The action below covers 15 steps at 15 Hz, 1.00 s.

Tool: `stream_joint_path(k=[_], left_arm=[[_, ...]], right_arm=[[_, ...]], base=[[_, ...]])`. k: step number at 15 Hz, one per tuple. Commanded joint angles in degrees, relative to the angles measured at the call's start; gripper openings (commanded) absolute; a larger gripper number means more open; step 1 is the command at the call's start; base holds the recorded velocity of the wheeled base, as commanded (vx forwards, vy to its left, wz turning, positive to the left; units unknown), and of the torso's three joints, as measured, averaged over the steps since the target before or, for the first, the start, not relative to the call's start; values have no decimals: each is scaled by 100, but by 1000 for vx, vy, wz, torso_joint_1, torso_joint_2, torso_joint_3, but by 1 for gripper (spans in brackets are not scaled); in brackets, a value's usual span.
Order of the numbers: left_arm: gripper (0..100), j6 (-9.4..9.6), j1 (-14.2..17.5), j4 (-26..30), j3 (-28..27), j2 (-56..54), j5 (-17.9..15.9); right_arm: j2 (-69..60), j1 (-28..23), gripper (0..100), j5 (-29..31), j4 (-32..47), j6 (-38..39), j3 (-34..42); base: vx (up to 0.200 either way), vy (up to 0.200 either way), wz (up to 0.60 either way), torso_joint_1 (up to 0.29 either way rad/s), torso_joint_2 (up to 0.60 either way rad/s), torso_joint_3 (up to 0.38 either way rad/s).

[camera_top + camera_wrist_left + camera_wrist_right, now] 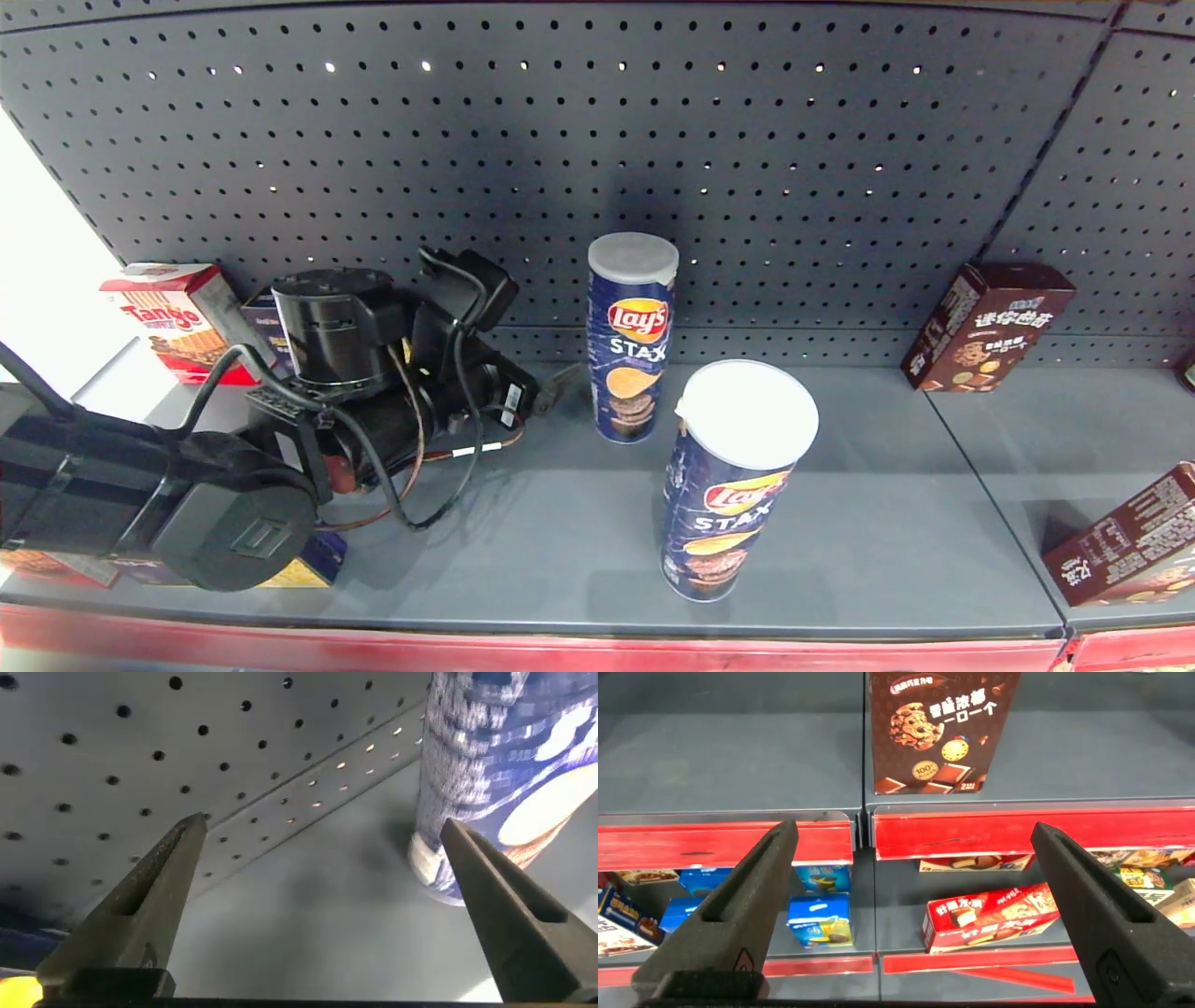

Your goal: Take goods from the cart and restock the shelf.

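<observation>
Two tall dark-blue chip cans with white lids stand upright on the grey shelf (887, 523). One can (631, 336) is near the pegboard; the other (733, 485) is closer to the front edge. My left arm lies over the shelf's left part, its gripper (558, 378) just left of the back can's base. In the left wrist view this gripper (324, 826) is open with nothing between its fingers, and the back can (486, 765) stands just past one fingertip. My right gripper (915, 829) is open and empty, hanging in front of the shelving.
A red wafer box (173, 322) stands at the back left and a yellow-blue box (308, 565) lies under my left arm. Brown cookie boxes sit at the right (985, 327) and front right (1130, 546). The right wrist view shows a brown cookie box (938, 733), a red shelf rail (971, 831) and stocked lower shelves.
</observation>
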<state>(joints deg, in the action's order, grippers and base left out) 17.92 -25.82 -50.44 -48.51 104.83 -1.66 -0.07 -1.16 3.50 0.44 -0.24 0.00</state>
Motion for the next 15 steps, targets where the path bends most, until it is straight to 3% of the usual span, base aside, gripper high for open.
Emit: stream_joint_path(k=[1, 2, 8, 15], left_arm=[[100, 256, 24, 0, 43, -6, 60], [100, 344, 51, 0, 34, 47, 104], [100, 353, 112, -18, -344, 548, 104], [100, 317, -116, 52, -766, 846, 87]], right_arm=[[7, 2, 100, 2, 0, -2, 0], [7, 2, 100, 2, 0, -2, 0], [7, 2, 100, 2, 0, -2, 0], [7, 2, 100, 2, 9, -11, 0]], base=[[0, 0, 0, 0, 0, 0], [0, 0, 0, 0, 0, 0], [0, 0, 0, 0, 0, 0], [0, 0, 0, 0, 0, 0]])
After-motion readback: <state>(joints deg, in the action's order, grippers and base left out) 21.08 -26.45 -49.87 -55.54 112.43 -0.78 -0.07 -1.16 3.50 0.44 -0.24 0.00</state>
